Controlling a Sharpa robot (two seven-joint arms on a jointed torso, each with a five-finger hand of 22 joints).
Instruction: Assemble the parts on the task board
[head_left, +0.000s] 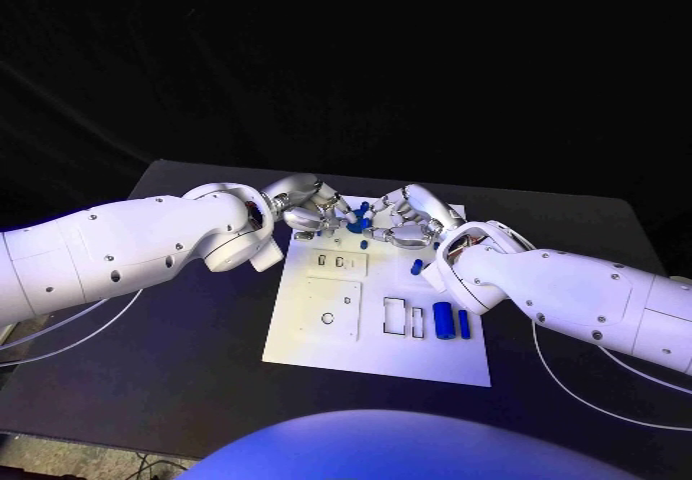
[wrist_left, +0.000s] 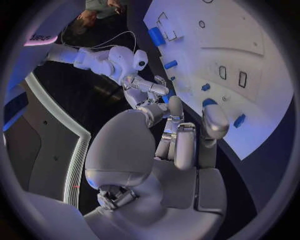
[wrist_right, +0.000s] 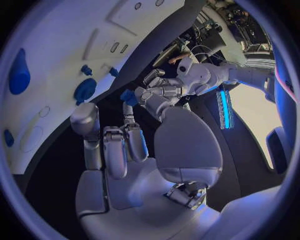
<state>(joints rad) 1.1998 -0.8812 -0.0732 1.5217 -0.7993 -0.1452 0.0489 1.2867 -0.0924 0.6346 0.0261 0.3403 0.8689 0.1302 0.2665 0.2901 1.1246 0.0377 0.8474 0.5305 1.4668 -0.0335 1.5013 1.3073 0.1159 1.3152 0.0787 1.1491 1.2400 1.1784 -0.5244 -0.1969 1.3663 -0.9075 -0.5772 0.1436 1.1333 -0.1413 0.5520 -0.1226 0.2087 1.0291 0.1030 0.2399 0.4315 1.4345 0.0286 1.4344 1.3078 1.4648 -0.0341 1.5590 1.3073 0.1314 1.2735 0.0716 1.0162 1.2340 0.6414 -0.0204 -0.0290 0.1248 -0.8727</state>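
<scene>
The black tabletop (head_left: 173, 380) is seen carrying the white task board (head_left: 382, 345) at its middle. Both white arms are brought in over the board's far edge, where the left robot hand (head_left: 306, 208) and the right robot hand (head_left: 410, 220) are held close together, almost facing each other. The fingers of the left robot hand are curled, and a small blue part (head_left: 356, 219) is seen between the two hands; in the right wrist view a blue piece appears at the fingertips of the right robot hand, so it seems to be pinched there, though the grip cannot be told for certain. The right robot hand's fingers are bent inward, and whether anything is held by the left robot hand cannot be told. On the board's near right area, a larger blue block (head_left: 443, 319) is laid beside a slimmer blue bar (head_left: 463, 324), just next to two empty rectangular outlines (head_left: 394, 315). A small blue peg (head_left: 417, 266) is set near the board's middle, close to the right wrist. Two small slots (head_left: 332, 261) are cut into a raised plate on the board's left side.
</scene>
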